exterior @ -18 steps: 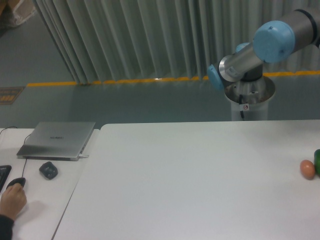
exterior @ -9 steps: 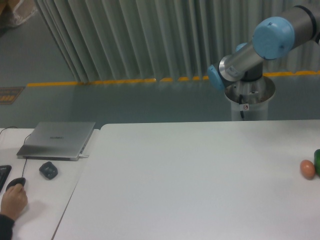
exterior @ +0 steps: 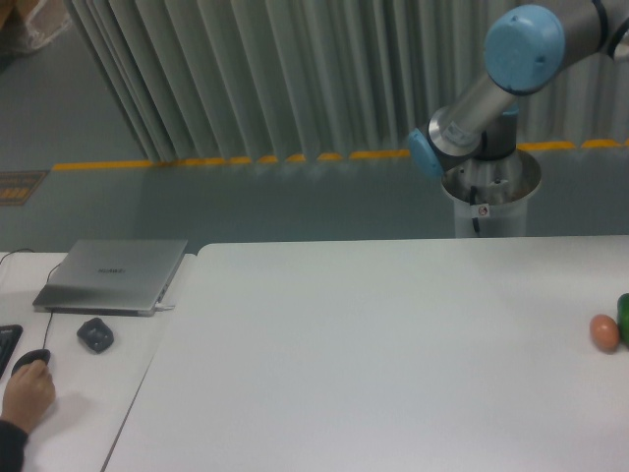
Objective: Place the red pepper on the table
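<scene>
Raised since before, the arm's blue elbow (exterior: 525, 48) angles steeply above the table (exterior: 393, 344).

Arm (exterior: 491, 93) and dark green item (exterior: 624, 317) cut off at right edge; tool out of frame.

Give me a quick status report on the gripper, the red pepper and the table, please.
Gripper out of frame; only the arm's elbow shows. Red pepper not in view. Table holds an orange-brown ball and a dark green item at its right edge.

closed laptop (exterior: 113, 274), mouse (exterior: 31, 360), orange-brown egg (exterior: 604, 332)
</scene>
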Robot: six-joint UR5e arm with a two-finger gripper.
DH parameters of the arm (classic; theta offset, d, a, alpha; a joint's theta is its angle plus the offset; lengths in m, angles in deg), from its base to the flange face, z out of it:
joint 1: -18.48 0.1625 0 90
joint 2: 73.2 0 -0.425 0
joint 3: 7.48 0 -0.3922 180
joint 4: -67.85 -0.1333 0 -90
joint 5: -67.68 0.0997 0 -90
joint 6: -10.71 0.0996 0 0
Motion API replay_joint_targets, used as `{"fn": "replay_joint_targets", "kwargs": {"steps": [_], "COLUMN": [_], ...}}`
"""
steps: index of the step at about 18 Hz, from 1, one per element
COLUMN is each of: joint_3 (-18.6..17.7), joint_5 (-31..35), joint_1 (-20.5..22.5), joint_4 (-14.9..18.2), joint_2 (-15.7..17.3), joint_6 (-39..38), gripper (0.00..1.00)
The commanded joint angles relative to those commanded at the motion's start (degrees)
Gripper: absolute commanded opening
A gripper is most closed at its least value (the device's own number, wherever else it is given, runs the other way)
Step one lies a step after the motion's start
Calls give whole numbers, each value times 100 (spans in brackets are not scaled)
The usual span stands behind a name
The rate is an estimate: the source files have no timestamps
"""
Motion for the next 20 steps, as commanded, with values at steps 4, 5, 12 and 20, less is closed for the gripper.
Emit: {"fn": "replay_joint_targets", "kwargs": {"steps": [4, 5, 12, 20], "joint_3": [-326, -423, -1065, -1241], "joint_5": [-18, -18, 17, 869], "joint_1": [-333, -421, -1063, -1512], "joint_4": [9, 17, 44, 579], "joint_2": [396, 484, 951, 1038], "joint_6": [-26, -35, 27, 948], "gripper": [52, 52, 52, 52]}}
